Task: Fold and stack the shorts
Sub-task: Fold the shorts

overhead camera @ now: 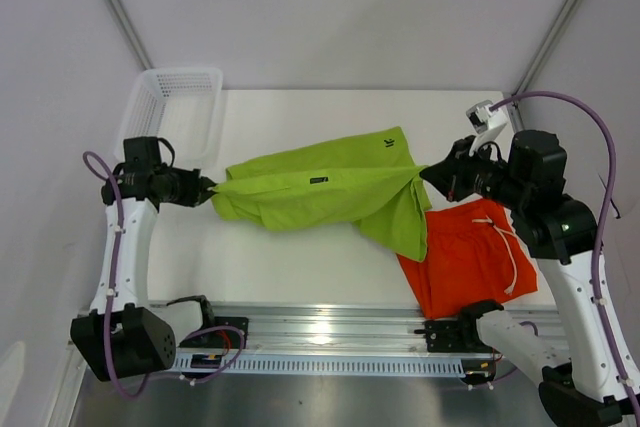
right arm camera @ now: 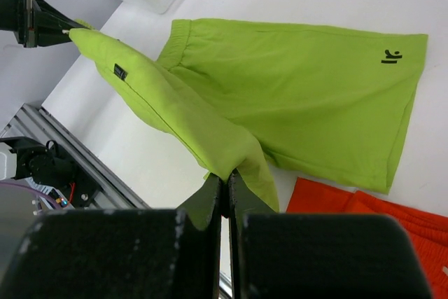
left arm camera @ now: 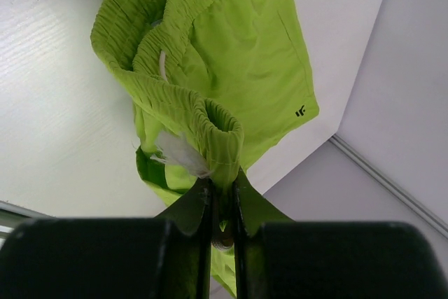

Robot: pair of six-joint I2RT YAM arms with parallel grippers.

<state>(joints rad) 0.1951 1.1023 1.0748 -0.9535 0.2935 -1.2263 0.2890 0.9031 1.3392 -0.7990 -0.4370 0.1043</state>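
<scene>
The lime green shorts [overhead camera: 325,192] hang stretched above the table's middle between my two grippers, with the dark hem logo [overhead camera: 389,142] at the far right. My left gripper [overhead camera: 207,189] is shut on the elastic waistband [left arm camera: 222,145] at the left end; a white drawstring [left arm camera: 178,152] shows beside it. My right gripper [overhead camera: 428,175] is shut on a fold of the green fabric [right arm camera: 227,162] at the right end. The orange shorts [overhead camera: 470,257] lie flat at the front right, partly under the green hem, with a white drawstring [overhead camera: 507,247] on top.
A white mesh basket [overhead camera: 180,107] stands at the far left corner, just behind my left arm. A metal rail [overhead camera: 320,332] runs along the table's near edge. Grey walls close in the table at the back and sides.
</scene>
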